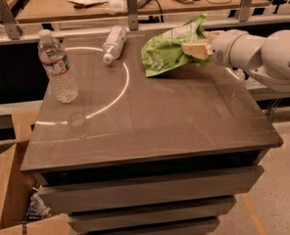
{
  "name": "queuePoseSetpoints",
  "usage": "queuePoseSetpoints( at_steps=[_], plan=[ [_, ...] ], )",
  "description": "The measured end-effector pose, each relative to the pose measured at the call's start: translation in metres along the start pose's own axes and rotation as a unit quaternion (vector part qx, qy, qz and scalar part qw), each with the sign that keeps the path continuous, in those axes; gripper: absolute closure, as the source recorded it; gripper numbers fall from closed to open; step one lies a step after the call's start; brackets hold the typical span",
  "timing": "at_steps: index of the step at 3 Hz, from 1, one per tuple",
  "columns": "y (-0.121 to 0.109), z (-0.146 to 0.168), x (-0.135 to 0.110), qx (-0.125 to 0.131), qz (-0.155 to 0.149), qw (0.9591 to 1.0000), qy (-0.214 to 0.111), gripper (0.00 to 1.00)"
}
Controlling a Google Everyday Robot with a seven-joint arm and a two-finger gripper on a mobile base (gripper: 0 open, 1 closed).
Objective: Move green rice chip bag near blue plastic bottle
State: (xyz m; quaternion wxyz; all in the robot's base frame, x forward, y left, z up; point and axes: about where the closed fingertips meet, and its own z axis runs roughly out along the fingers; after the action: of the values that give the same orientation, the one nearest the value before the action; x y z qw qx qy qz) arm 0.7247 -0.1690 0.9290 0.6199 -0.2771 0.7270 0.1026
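Far to the left, a tall clear bottle (58, 67) with a red-and-white label stands upright near the edge of the grey table (184, 121), and it plays no part in this job. Just right of it, toward the back edge, the blue plastic bottle (113, 43) lies on its side with its white cap pointing toward the front. Right of that, with a bare strip of table between them, hangs the green rice chip bag (165, 54). The bag is tipped up at its right end, and I cannot tell whether its lower left corner drags on the surface or just clears it. The gripper (191, 49) comes in from the right, its 2 tan fingers pinched onto the bag's upper right edge. To my eye the bag is light, crinkly and soft, so it sags and swings from that 1 pinch point instead of holding its shape. The film looks slick, so a hold on the crimped seam seems safer than one on the puffy middle, where squeezing could crush the chips. The bottle looks light and round enough to roll if the bag bumps it.
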Motion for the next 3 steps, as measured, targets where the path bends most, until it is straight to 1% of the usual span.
queuePoseSetpoints(
  at_steps=[1,2,3],
  plan=[
    [-0.006,0.034,-0.003,0.006,0.002,1.0,-0.006,1.0],
    [-0.008,0.056,-0.006,-0.003,0.004,0.9999,-0.009,1.0],
    [-0.004,0.075,-0.01,-0.016,0.004,0.9998,-0.009,1.0]
  ],
)
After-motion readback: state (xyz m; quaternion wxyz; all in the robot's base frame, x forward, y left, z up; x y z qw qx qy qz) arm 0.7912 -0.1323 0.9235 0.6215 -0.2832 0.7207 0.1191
